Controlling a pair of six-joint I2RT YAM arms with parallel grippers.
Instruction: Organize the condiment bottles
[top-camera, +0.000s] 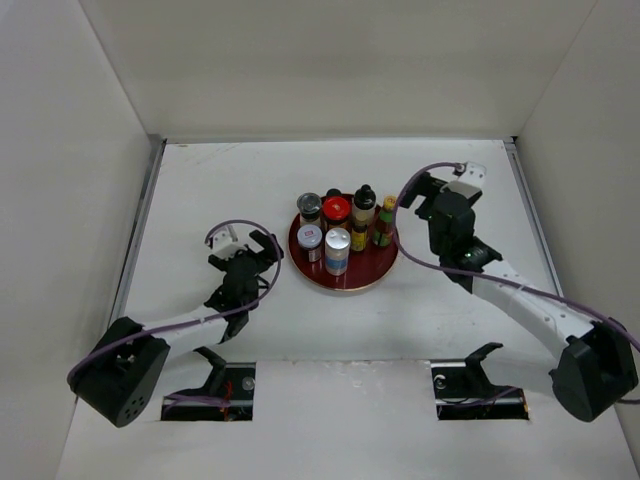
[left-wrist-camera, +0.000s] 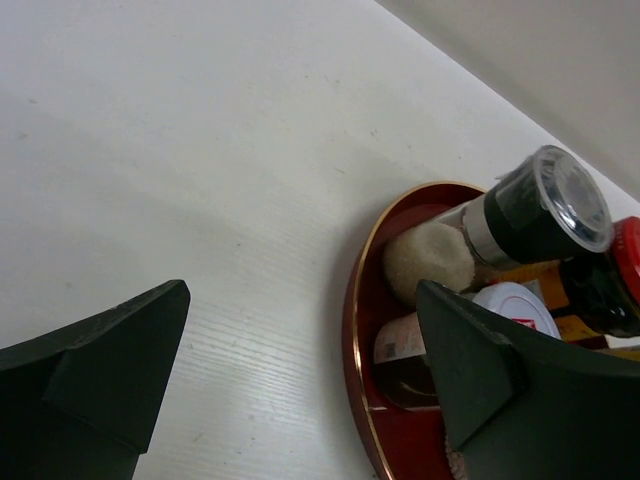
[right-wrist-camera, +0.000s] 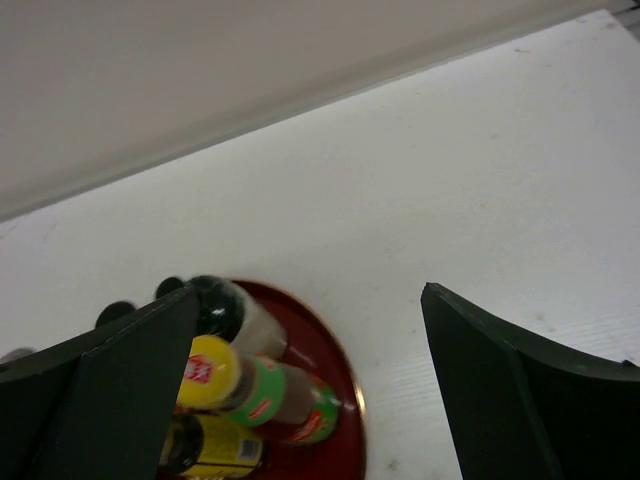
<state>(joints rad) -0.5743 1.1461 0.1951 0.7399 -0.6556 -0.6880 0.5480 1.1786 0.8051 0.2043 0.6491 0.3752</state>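
Several condiment bottles stand together on the round red tray (top-camera: 371, 277): a grey-lidded jar (top-camera: 309, 206), a red-capped jar (top-camera: 336, 211), a black-capped bottle (top-camera: 364, 200), a yellow-capped green bottle (top-camera: 385, 220), a small yellowish bottle (top-camera: 358, 238) and two silver-lidded shakers (top-camera: 337, 248). My left gripper (top-camera: 262, 243) is open and empty, just left of the tray; its view shows the tray rim (left-wrist-camera: 357, 300) and the grey-lidded jar (left-wrist-camera: 530, 205). My right gripper (top-camera: 425, 200) is open and empty, just right of the tray; its view shows the yellow-capped bottle (right-wrist-camera: 255, 390).
White walls enclose the table on the left, back and right. Two cut-outs (top-camera: 208, 385) lie in the near edge by the arm bases. Purple cables (top-camera: 400, 250) loop beside each wrist.
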